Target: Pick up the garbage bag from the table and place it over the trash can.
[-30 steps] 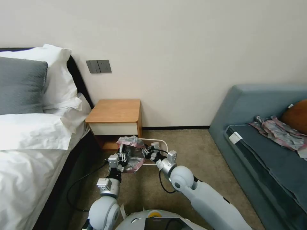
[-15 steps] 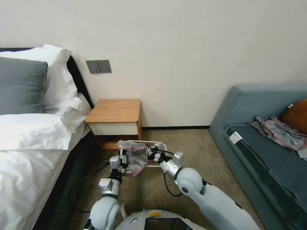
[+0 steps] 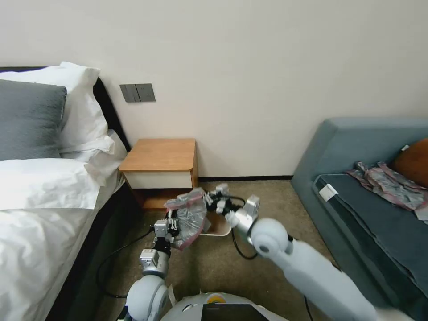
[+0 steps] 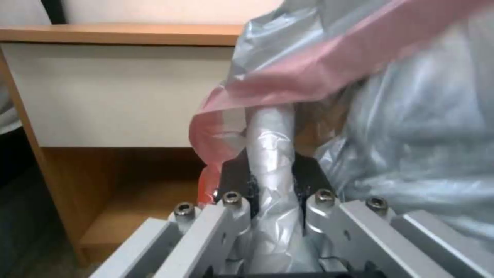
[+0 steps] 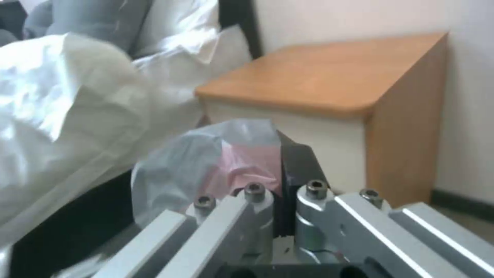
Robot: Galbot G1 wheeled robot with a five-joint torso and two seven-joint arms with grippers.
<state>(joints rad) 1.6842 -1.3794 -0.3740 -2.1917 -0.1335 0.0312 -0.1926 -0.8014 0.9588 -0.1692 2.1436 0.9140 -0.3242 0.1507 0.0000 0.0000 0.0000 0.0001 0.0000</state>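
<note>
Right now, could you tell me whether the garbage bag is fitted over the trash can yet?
Not yet. The garbage bag hangs bunched between the left gripper and right gripper, above the trash can.

Layout around the small wooden table (image 3: 160,154)

Thin translucent plastic garbage bag (image 3: 189,216) hangs before the table, over the small plastic trash can (image 3: 217,227); bed (image 3: 40,209) lies left, sofa (image 3: 370,196) right.

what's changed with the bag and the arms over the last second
The right gripper has pulled its pinched edge of the garbage bag up, stretching the bag wider over the trash can. The left gripper has moved down slightly, still shut on the near edge. Table stayed put; trash can shifted slightly toward the robot.
</note>
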